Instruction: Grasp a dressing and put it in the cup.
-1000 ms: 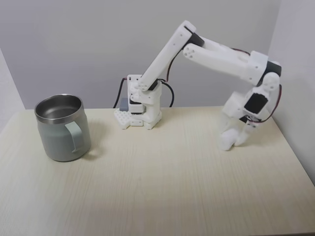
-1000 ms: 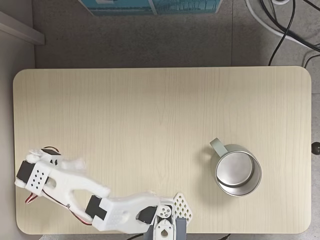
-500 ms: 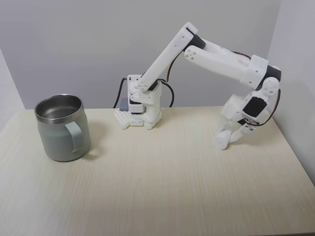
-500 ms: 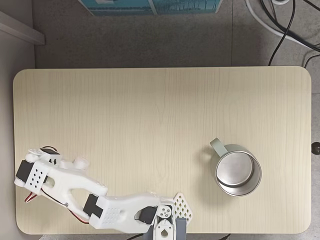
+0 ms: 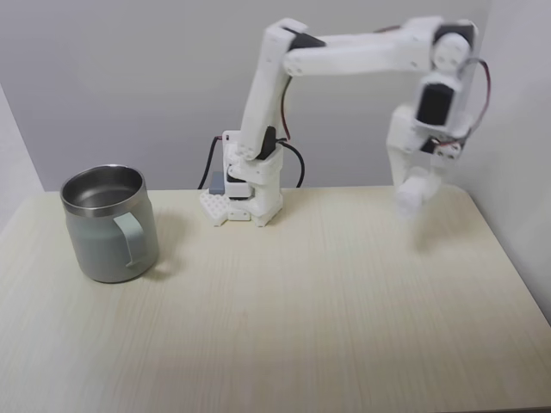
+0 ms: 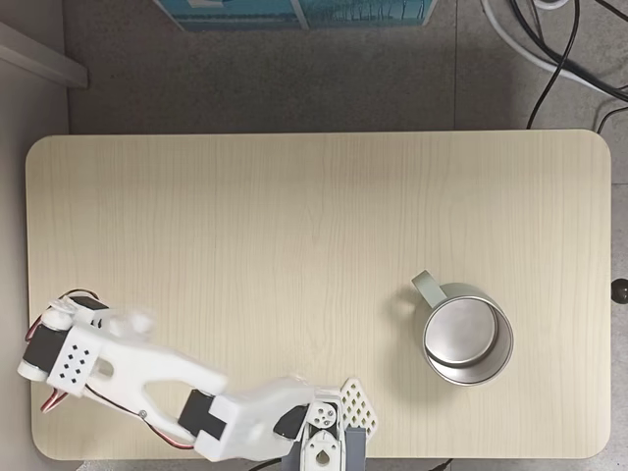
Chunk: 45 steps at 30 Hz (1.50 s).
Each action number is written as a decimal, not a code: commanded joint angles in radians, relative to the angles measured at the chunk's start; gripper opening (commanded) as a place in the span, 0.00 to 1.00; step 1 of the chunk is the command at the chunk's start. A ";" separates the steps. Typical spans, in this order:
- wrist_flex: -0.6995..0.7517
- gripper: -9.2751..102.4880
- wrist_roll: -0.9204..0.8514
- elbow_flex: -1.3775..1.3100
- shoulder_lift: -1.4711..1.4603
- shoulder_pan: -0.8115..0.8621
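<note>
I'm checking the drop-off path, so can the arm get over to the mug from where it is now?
Probably yes. The gripper is raised above the table, and bare wood lies between it and the mug, whose mouth is open.

arm base (image 5: 245, 191): white, at the far edge in a fixed view; at the bottom edge in the top-down fixed view (image 6: 329, 442)
upper arm (image 5: 267, 95): rises steeply from the base, near vertical
forearm (image 5: 357, 53): runs roughly level toward the right of the front fixed view
wrist (image 5: 439, 86): bent down, black servo face and red wires showing
gripper (image 5: 413, 191): points down, raised in the air, tips motion-blurred; blurred too in the top-down fixed view (image 6: 132, 322)
jaw state: cannot tell, blur hides the gap and whatever sits between the fingers
</note>
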 commanded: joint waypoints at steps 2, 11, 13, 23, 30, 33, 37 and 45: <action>0.038 0.08 -0.005 -0.055 -0.167 0.147; 0.038 0.08 -0.008 -0.158 -0.442 0.614; 0.038 0.08 -0.014 -0.176 -0.502 0.733; 0.037 0.08 -0.066 -0.268 -0.578 1.247; 0.038 0.08 -0.094 -0.307 -0.581 1.560; 0.038 0.08 -0.121 -0.373 -0.615 1.677; 0.038 0.08 -0.176 -0.449 -0.627 1.835; 0.038 0.08 -0.316 -0.477 -0.591 2.114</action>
